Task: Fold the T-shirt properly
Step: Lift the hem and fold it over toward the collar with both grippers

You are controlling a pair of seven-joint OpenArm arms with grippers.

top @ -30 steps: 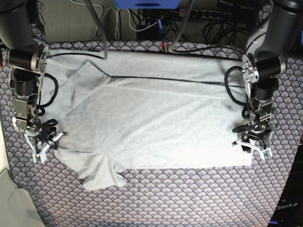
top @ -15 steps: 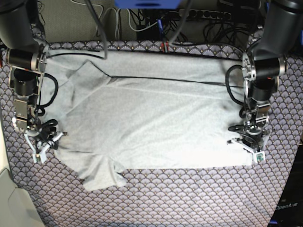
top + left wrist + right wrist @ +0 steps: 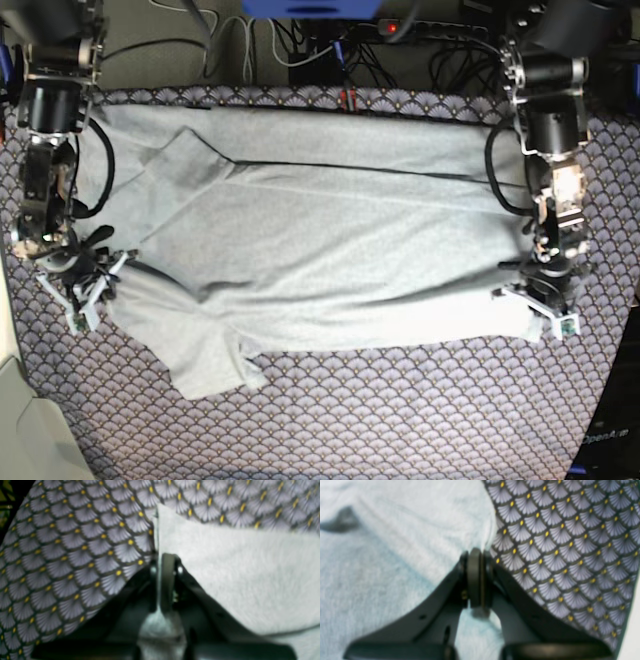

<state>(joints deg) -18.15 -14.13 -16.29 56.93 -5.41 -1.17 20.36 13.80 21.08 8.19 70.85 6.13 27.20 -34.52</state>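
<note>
The light grey T-shirt [image 3: 320,240] lies spread across the table, one sleeve [image 3: 210,365] sticking out at the front left. My left gripper [image 3: 542,308] is at the shirt's front right corner. In the left wrist view that gripper [image 3: 163,557] is shut on the T-shirt [image 3: 237,567] edge, with cloth pinched between the pads. My right gripper [image 3: 88,290] is at the shirt's left edge. The right wrist view shows it [image 3: 477,552] shut on the edge of the T-shirt [image 3: 382,555]. The near hem sags between the two grips.
The purple-grey fan-patterned tablecloth [image 3: 400,420] covers the table around the shirt. Cables and a power strip [image 3: 300,45] run behind the table's far edge. A white surface [image 3: 25,430] borders the front left, and a dark panel [image 3: 610,440] the front right.
My left gripper has shut on the shirt's front right corner. Both arms have risen, drawing the near hem up and back, and the right corner now bows upward.
</note>
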